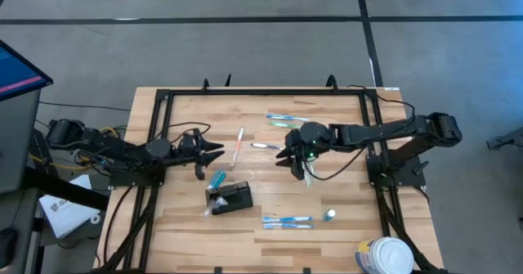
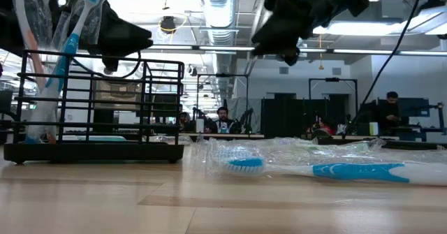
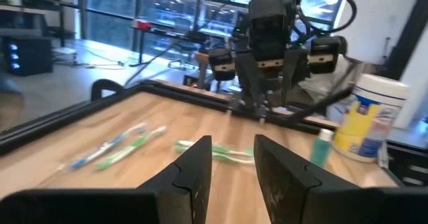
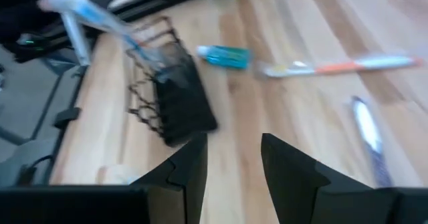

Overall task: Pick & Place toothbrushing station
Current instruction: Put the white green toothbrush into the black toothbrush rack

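I am judging the job as under way: the toothbrushing station (image 1: pixel 230 198) is sitting partly filled on the tabletop (image 1: pixel 188 233), with neither arm on it. In the high view it is lying below and between the two sets of fingers, nearer my left arm's than my right's, and apart from both.

My left gripper (image 1: pixel 207 153) is hovering above the tabletop with its fingers (image 3: pixel 192 174) parted a little, a narrow gap between them and nothing held in it. My right gripper (image 1: pixel 288 153) is hovering too, fingers (image 4: pixel 189 167) standing apart by a moderate gap and empty. From its wrist camera the station is showing just ahead of the fingers and off to one side.

As for what is holding what: the station is a dark wire-framed rack, and in the low view it is carrying at least one toothbrush (image 2: pixel 64 56) standing up in it, still in clear wrapping; how many more are in there I cannot tell. A small teal tube (image 1: pixel 217 178) is lying just beside the station on the side toward my left fingers. Loose toothbrushes are scattered on the tabletop, among them an orange-handled one (image 1: pixel 238 145) between the two sets of fingers and a blue pair (image 1: pixel 287 221) beyond the station, away from both. A white tub (image 1: pixel 384 256) is standing at the tabletop's corner, well away from my right fingers.

Still left, as I am reading it: picking up the loose toothbrushes and placing them in the station.
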Controlling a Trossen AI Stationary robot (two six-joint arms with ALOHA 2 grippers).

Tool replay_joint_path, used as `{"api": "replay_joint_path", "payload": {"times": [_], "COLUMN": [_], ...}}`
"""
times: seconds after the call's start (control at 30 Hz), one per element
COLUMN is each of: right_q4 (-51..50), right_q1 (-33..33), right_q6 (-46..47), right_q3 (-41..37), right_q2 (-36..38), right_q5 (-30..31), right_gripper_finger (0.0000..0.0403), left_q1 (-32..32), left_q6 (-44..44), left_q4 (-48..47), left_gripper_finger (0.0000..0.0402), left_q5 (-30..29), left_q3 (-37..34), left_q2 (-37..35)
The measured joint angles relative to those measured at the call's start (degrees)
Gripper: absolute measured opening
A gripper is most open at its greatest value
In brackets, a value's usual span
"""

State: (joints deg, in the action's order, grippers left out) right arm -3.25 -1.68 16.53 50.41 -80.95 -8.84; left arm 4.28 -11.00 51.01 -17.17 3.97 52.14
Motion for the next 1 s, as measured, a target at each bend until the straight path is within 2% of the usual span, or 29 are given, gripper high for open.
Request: {"api": "replay_joint_path", "payload": {"times": [0.23,0.47,0.63,1.0], "right_q4": [-7.55,-13.15,-17.40,-27.60], "right_q1": [-6.16,-11.66,-15.31,-20.45], "right_q6": [-0.38,-3.70,-5.06,-10.22], "right_q3": [0.00,0.00,0.00,0.00], "right_q2": [0.00,0.00,-0.02,-0.01], "right_q5": [0.00,0.20,0.47,6.03], "right_gripper_finger": [0.0131,0.0131,0.0131,0.0131], "left_q1": [-6.58,-11.02,-12.73,-13.06], "left_q6": [-3.30,-3.43,-3.45,-3.43], "left_q4": [-2.40,-3.75,-3.75,-3.86], "left_gripper_finger": [0.0106,0.0106,0.0106,0.0106], "left_q5": [6.84,9.66,11.33,11.59], "left_q3": [0.00,0.20,0.20,0.20], "left_q2": [0.02,0.04,0.04,0.04]}}
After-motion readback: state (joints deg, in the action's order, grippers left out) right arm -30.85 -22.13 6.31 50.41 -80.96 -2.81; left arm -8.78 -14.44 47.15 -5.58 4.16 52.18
